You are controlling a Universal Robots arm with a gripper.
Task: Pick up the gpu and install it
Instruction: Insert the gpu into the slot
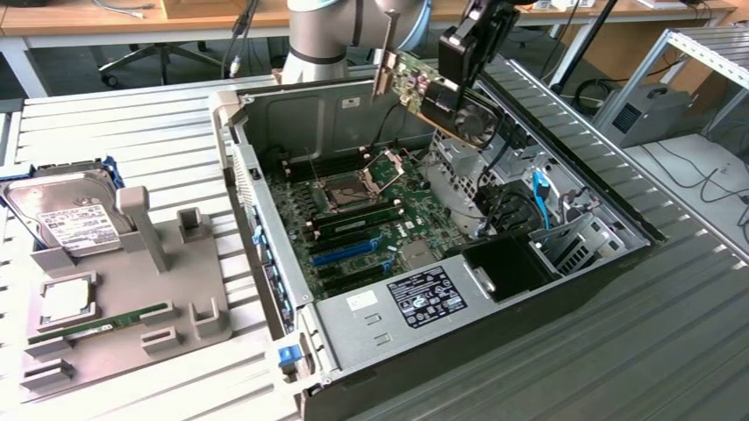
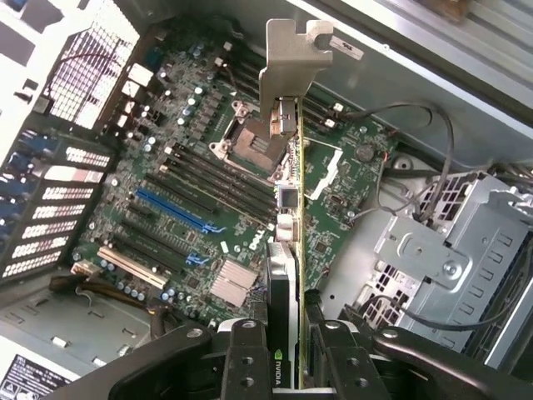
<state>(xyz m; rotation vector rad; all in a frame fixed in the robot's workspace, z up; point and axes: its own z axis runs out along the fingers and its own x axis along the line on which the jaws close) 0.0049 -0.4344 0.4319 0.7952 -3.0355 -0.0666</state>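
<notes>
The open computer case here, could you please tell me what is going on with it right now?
The robot arm's gripper is clamped on the gpu and holds it in the air above the open computer case, over the motherboard. The card is not yet seated in any slot. On the exterior view's left, a hard drive and a RAM stick sit in a grey holder.

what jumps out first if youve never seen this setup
First, the gpu hanging in the air, clamped in the gripper above the open computer case. Then the bare motherboard below it. At the exterior view's left, a hard drive stands in a grey holder.
</notes>
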